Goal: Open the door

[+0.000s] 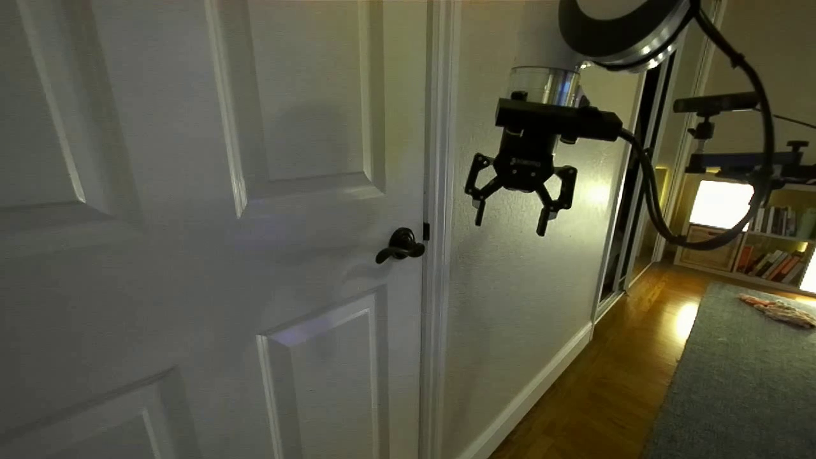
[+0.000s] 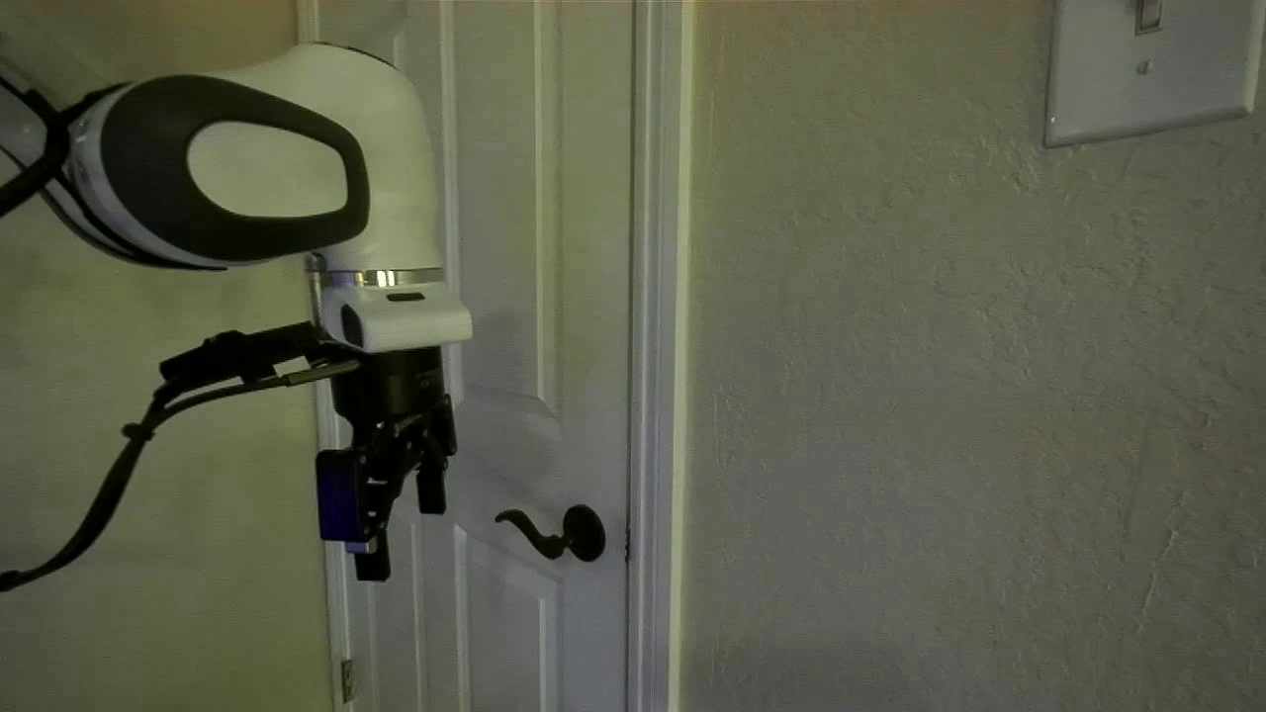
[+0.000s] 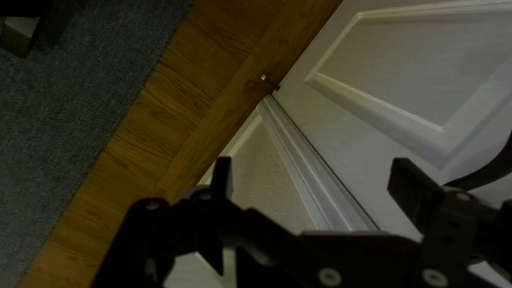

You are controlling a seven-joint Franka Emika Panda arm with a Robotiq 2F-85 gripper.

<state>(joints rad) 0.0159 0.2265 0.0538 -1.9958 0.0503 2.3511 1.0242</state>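
The white panelled door [image 1: 306,255] stands shut in its frame in both exterior views [image 2: 499,445]. Its black lever handle [image 1: 401,245] is near the frame-side edge and lies level; it also shows in an exterior view [image 2: 559,534]. My gripper [image 1: 510,223] points down, open and empty, apart from the handle. In an exterior view my gripper [image 2: 403,539] appears left of the handle. In the wrist view the open fingers [image 3: 312,162] have the door frame and wall below and between them. Part of the handle [image 3: 490,172] shows behind the right finger; the door [image 3: 360,152] fills the right side.
White door trim [image 1: 442,255] borders the door, with a textured wall [image 1: 510,306] beside it. A mirrored sliding door [image 1: 628,191], bookshelf [image 1: 711,245] and grey rug [image 1: 733,363] on wood floor [image 1: 586,395] lie beyond. A switch plate [image 2: 1147,89] is on the wall. A cable [image 1: 762,127] loops from my arm.
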